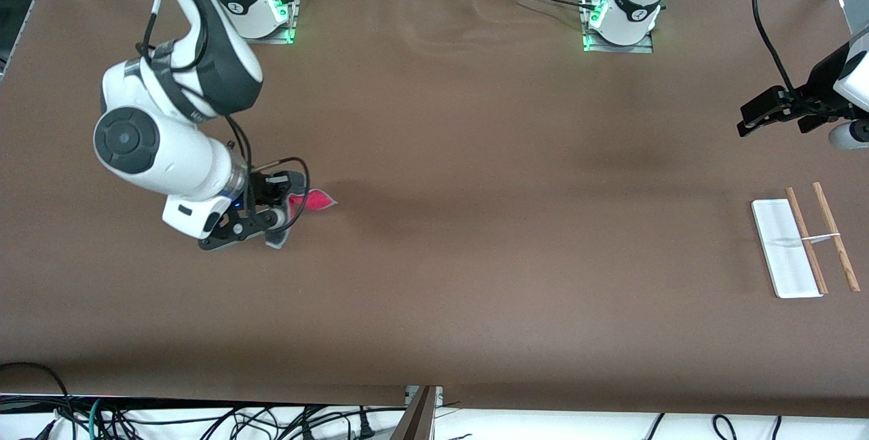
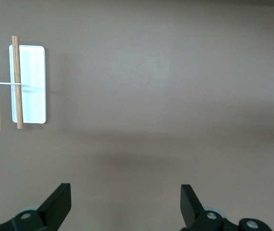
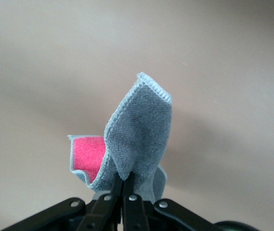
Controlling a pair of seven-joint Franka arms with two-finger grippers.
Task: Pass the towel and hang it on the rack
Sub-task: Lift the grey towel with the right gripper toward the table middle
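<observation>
While right claw pinches it | towel hangs crumpled (no clear long axis)

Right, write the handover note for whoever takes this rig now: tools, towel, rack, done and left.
Right tool: shut on the towel, pinching it at the right arm's end of the table; grey side out, pink underside showing.
Left tool: open, empty, waiting over bare table at the left arm's end.
Rack: at the left arm's end, nothing on its rods.
Done: towel gripped.
Left: carry it across, pass it to the left tool, hang it on the rack.
</observation>
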